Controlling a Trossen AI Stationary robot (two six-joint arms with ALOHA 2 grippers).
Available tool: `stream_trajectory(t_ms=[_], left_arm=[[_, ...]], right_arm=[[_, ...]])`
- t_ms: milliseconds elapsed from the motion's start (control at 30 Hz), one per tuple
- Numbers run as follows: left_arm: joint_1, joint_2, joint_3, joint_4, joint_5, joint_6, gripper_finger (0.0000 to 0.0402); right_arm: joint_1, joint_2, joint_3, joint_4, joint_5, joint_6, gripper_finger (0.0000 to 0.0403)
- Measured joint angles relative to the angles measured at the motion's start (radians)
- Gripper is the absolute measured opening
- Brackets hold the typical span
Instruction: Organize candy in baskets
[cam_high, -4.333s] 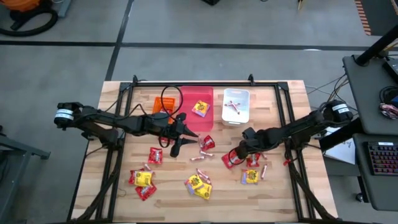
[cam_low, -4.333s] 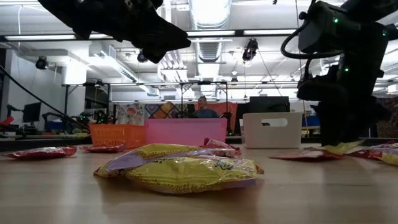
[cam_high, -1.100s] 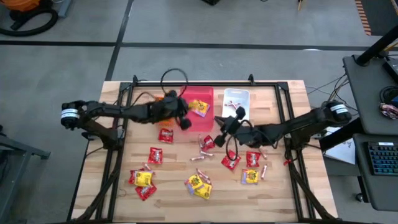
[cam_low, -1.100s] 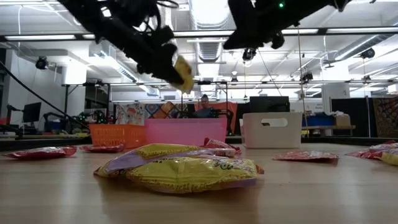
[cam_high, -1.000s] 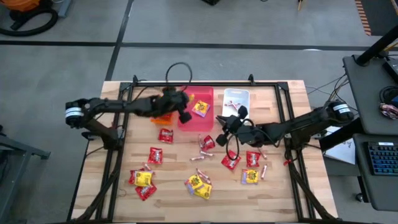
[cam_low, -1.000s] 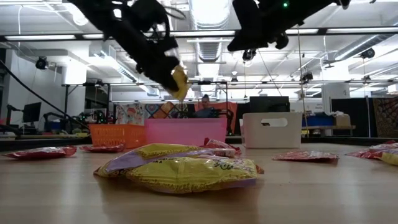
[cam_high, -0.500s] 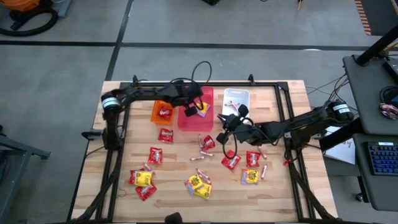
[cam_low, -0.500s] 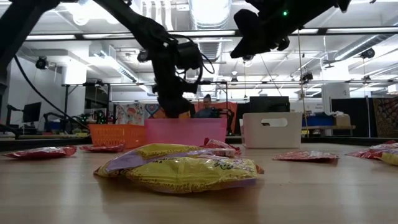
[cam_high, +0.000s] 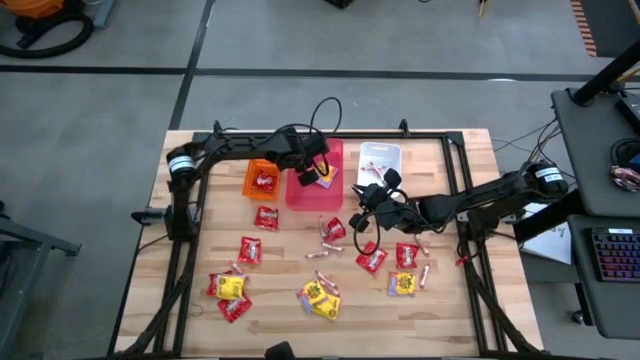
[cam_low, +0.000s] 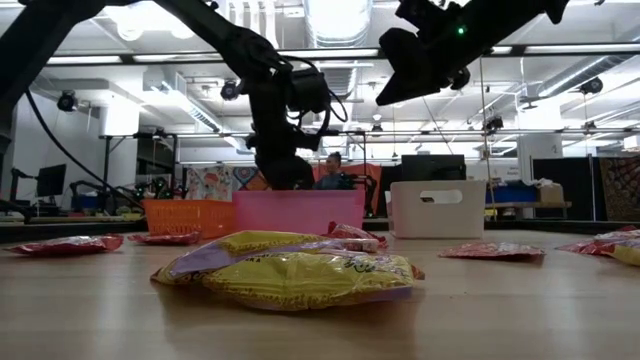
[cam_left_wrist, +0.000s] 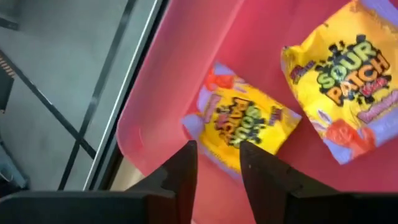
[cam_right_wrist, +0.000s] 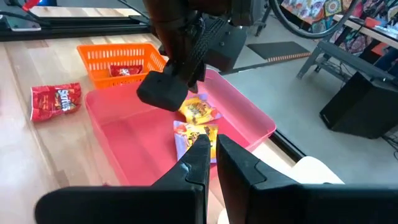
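Left hand (cam_high: 312, 172) sits over the pink basket (cam_high: 300, 190), fingers parted, gripping nothing; a yellow packet (cam_left_wrist: 244, 123) lies on the basket floor just off its fingertips, a second one (cam_left_wrist: 344, 93) beside it. The drop looks done, so I'd lift straight up before swinging out, to clear the basket wall and not drag a packet along. Right hand (cam_high: 364, 211) hovers above the bench (cam_high: 470, 300) between the white basket (cam_high: 378, 151) and the loose candy, fingers pressed together; whether it pinches a stick I can't tell. Keep it back until the left arm clears, the two are close. Count: 3 baskets. Pink holds 2 yellow packets, the orange basket (cam_high: 250, 183) holds 1 red packet (cam_high: 263, 181), and the white one holds a few candy sticks. Loose on the bench are roughly 6 red packets, 3–4 yellow ones and a few sticks; that count is approximate.
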Motion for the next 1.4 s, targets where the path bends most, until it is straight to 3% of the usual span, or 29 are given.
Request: stream_trajectory(t_ms=[133, 400, 533, 733, 933, 1100, 1233, 1400], left_arm=[[-0.013, -0.026, 0.000, -0.080, 0.004, -0.041, 0.0127], [-0.096, -0.186, -0.040, -0.122, 0.034, -0.101, 0.0134], [-0.148, -0.335, -0.167, 0.002, 0.162, -0.096, 0.0134], [-0.259, -0.580, -0.448, 0.337, 0.364, -0.118, 0.0134], [-0.366, -0.729, -0.679, 0.671, 0.367, -0.142, 0.0134], [-0.407, -0.822, -0.769, 0.748, 0.366, -0.135, 0.0134], [-0.421, -0.883, -0.810, 0.757, 0.363, -0.135, 0.0134], [-0.420, -0.933, -0.848, 0.764, 0.362, -0.138, 0.0134]], right_arm=[[0.000, -0.008, 0.000, -0.012, -0.015, 0.024, 0.0022], [0.000, -0.055, 0.050, -0.210, -0.213, 0.215, 0.0022], [0.000, -0.058, 0.098, -0.335, -0.289, 0.230, 0.0022], [0.000, -0.058, 0.175, -0.495, -0.288, 0.226, 0.0022], [0.000, -0.058, 0.227, -0.492, -0.288, 0.226, 0.0022], [-0.008, -0.058, 0.258, -0.507, -0.303, 0.276, 0.0022], [-0.049, -0.058, 0.294, -0.657, -0.443, 0.455, 0.0022], [-0.087, -0.058, 0.296, -0.974, -0.622, 0.693, 0.0022]])
